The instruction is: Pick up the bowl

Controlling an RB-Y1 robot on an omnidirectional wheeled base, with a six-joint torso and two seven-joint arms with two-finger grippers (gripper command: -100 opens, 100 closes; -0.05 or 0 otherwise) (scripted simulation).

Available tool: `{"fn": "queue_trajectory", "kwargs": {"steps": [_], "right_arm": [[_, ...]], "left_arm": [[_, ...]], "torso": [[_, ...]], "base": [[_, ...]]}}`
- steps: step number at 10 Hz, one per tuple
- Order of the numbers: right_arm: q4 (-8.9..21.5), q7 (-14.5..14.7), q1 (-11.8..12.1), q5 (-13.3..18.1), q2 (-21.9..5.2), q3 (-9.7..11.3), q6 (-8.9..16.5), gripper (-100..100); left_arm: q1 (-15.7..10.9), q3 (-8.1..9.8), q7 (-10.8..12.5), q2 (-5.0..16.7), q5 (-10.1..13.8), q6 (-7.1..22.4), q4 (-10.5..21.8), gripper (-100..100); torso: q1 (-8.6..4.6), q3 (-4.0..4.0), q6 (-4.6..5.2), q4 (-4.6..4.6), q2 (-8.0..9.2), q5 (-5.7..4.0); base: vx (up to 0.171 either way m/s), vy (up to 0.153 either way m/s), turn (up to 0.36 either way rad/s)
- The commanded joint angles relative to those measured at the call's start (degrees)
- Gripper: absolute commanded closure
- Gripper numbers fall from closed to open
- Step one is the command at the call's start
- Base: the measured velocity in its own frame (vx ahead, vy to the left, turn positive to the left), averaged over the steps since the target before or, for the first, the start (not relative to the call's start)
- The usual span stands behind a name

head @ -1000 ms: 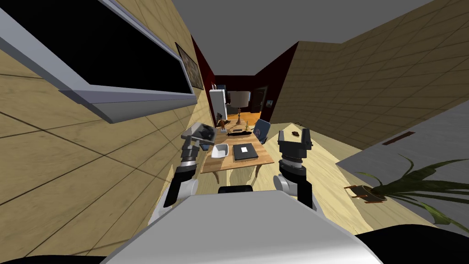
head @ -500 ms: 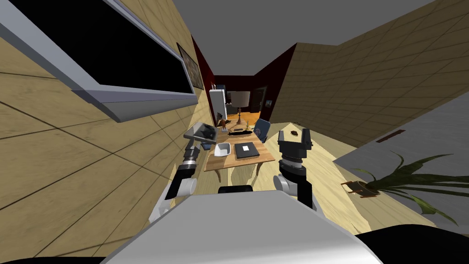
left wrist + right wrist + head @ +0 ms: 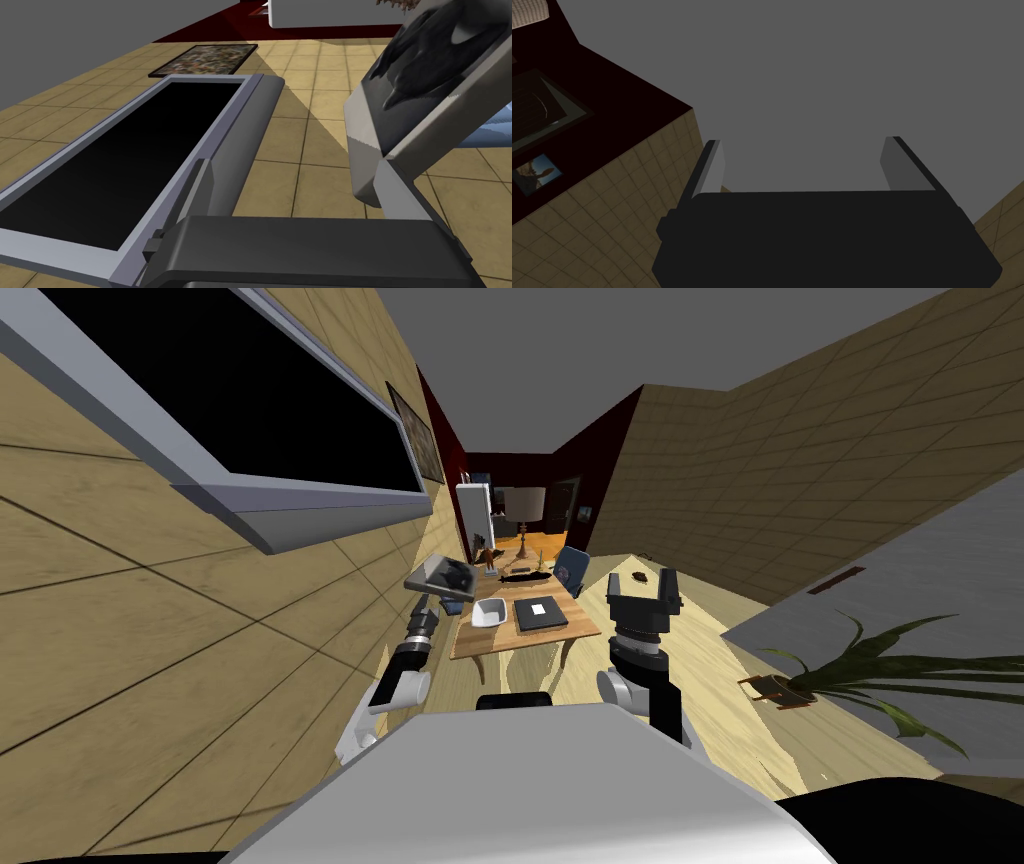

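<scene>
Far to the left, a long TV screen with a grey frame and a black face runs along the tiled wall. The left forearm [image 3: 410, 653] reaches up beside that wall towards the left edge of the wooden table [image 3: 520, 643]. In the left wrist view the left gripper [image 3: 292, 170] points at the same screen [image 3: 135, 160], and its two blades stand wide apart with nothing between them. A tilted grey slab with a dark picture on its face [image 3: 425, 100], perhaps a framed photo or a tablet, hangs close over one blade. I cannot tell whether the two touch. In the head view this slab [image 3: 440, 576] sits at the table's left edge, above the wrist.

Just right of it, the bowl [image 3: 487, 612] stands on the table near the front left corner. It is white, squarish and upright, and neither gripper touches it. A flat dark square thing with a white label [image 3: 540, 615] lies just beside the bowl on its right.

Right of the table, the right gripper [image 3: 641, 580] is raised over the floor with its blades pointing up and spread apart. The right wrist view shows that gripper [image 3: 802, 145] empty against the grey ceiling. Furthest right, a potted plant [image 3: 860, 663] spreads long green leaves.
</scene>
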Motion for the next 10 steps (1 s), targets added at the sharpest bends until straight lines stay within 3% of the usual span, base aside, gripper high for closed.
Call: {"fn": "queue_trajectory", "kwargs": {"steps": [1,10], "right_arm": [[0.0,0.0,0.0,0.0,0.0,0.0,0.0,0],[0.0,0.0,0.01,0.0,0.0,0.0,0.0,0]], "left_arm": [[-0.85,0.5,0.56,0.36,0.32,2.46,0.96,-100],[-6.42,1.32,3.82,0.61,1.76,15.24,8.74,-100]], "torso": [[0.0,0.0,0.0,0.0,0.0,0.0],[-0.18,-0.09,-0.01,-0.03,-0.16,-0.04]], "base": [[-0.03,0.055,-0.022],[-0.005,0.025,-0.02]]}}
